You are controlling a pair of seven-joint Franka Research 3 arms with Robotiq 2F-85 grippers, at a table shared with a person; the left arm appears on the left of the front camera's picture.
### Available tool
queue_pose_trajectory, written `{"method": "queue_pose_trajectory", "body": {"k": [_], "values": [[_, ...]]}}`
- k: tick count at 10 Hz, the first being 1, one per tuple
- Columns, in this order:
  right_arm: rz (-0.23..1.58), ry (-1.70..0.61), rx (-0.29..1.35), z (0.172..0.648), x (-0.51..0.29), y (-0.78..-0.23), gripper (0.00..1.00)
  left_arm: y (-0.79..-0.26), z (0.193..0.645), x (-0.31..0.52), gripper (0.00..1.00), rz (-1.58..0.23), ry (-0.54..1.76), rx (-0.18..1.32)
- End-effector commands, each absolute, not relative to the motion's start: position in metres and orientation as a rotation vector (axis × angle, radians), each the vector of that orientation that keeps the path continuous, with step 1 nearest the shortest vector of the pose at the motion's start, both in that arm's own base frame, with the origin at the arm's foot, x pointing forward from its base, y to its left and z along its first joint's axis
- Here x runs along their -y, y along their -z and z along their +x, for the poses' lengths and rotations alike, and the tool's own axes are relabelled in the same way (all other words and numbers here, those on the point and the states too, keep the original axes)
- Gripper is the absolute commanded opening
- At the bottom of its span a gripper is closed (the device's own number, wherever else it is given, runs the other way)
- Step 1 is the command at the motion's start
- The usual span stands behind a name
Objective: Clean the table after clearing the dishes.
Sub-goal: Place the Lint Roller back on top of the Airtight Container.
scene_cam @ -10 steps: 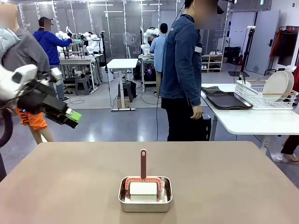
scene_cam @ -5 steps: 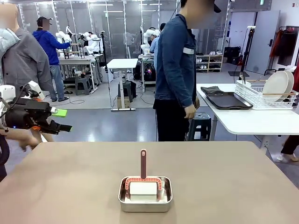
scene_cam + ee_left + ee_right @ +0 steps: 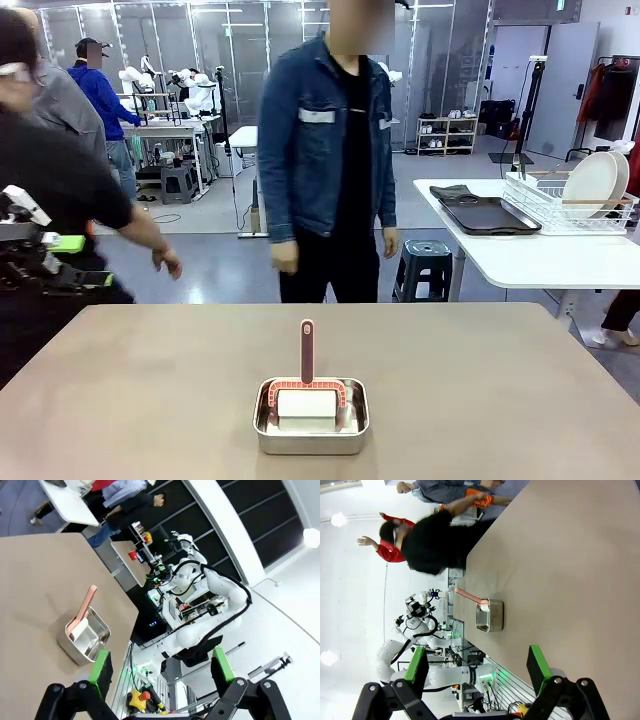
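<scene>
Low in the middle of the frame, a steel pan (image 3: 311,418) holds the pink-handled cleaning tool (image 3: 307,385), handy on the bare tan table (image 3: 480,380). At the left edge the left claw (image 3: 75,262) hangs released; the right claw (image 3: 477,672) gapes too. Upper right, the dishes (image 3: 592,183) rest on the white side table (image 3: 540,262).

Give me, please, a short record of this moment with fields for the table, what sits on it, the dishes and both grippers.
table: tan table, bare apart from one pan
on table: steel pan holding a pink-handled scrubber
dishes: white plates in a rack, dark trays on the white side table
left gripper: open, holding nothing
right gripper: open, holding nothing
</scene>
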State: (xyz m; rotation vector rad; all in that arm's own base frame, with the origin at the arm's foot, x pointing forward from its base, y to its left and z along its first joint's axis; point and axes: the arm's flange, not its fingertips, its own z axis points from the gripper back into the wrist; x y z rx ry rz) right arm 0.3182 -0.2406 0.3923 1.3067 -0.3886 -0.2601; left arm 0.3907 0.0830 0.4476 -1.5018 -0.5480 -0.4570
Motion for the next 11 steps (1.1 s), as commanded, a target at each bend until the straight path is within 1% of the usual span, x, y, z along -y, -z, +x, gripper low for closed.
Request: {"method": "queue_pose_trajectory", "body": {"k": [1, 3, 6, 7, 8, 11], "values": [[1.3, 0.253, 0.39, 0.317, 0.24, -0.395, 1.0, -0.436, 0.393, -0.127, 1.0, -1.487, 0.581, 0.619], [1.3, 0.253, 0.39, 0.317, 0.24, -0.395, 1.0, -0.429, 0.395, -0.151, 1.0, -1.453, 0.62, 0.667], [1.3, 0.253, 0.39, 0.317, 0.24, -0.395, 1.0, -0.424, 0.409, -0.156, 1.0, -1.459, 0.624, 0.705], [1.3, 0.253, 0.39, 0.317, 0.24, -0.395, 1.0, -0.423, 0.415, -0.152, 1.0, -1.471, 0.569, 0.661], [1.3, 0.253, 0.39, 0.317, 0.24, -0.395, 1.0, -0.424, 0.404, -0.155, 1.0, -1.433, 0.607, 0.687], [1.3, 0.253, 0.39, 0.317, 0.24, -0.395, 1.0, -0.424, 0.404, -0.155, 1.0, -1.433, 0.607, 0.687]]}}
